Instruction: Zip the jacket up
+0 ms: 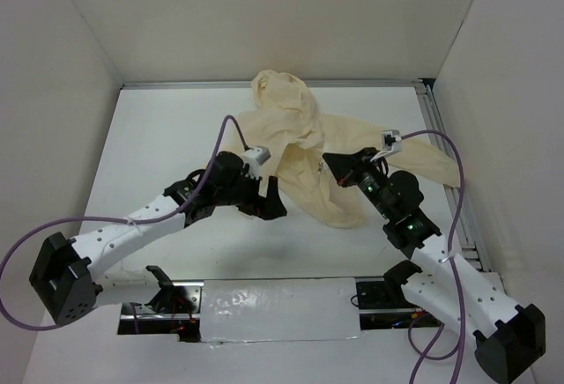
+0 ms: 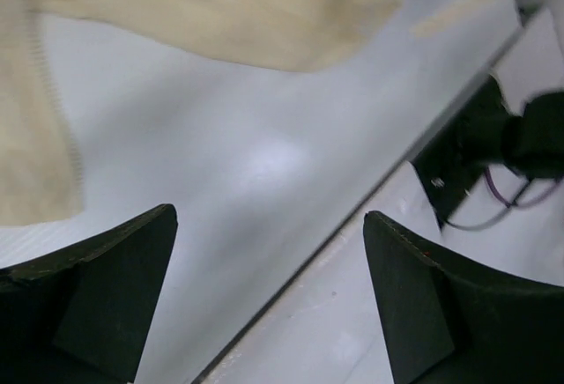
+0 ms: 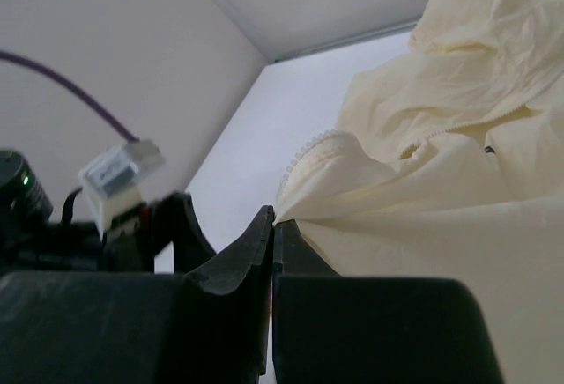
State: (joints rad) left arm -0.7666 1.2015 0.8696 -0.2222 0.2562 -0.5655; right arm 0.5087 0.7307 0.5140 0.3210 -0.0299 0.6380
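Two arms on this rig, running left to right off the top cam:
- left gripper [image 1: 273, 199]: fingers spread wide with nothing between them, sitting over bare white table [image 1: 167, 146] just beside the near-left edge of the fabric. My left wrist cam only shows table between the fingers and cream cloth along the top
- jacket [image 1: 304, 142]: crumpled in a heap mid-table, between the two grippers, with the hood [image 1: 280, 89] bunched toward the far wall and one sleeve [image 1: 421, 157] trailing off to the right
- zipper teeth [image 3: 308, 148]: on the right wrist cam they run along a loose curved edge, not joined to anything
- right gripper [image 1: 337, 164]: fingers pressed together, pinching the jacket's edge right at the tips
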